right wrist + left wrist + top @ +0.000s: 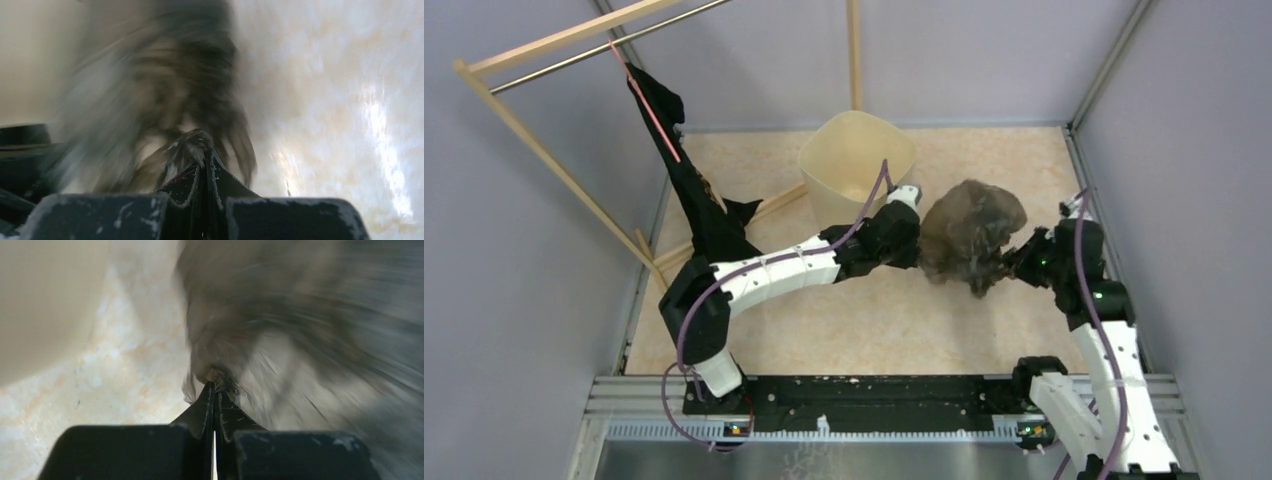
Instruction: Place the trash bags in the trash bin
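A thin, see-through grey-brown trash bag [969, 235] billows between my two arms, blurred with motion, just right of the cream trash bin [856, 163]. My left gripper [916, 248] is shut on the bag's left edge; in the left wrist view its jaws [216, 386] pinch a gathered fold of the trash bag [300, 330], with the bin wall [45, 300] at the left. My right gripper [1014, 262] is shut on the bag's right edge, and the right wrist view shows the film bunched at its tips [206, 150]. A black garment hangs from the wooden rack.
A wooden rack [534, 130] with a metal rod stands at the back left, one leg running along the floor beside the bin. Grey walls enclose the marbled table [864, 320] on three sides. A black rail [864, 395] holds both arm bases at the near edge.
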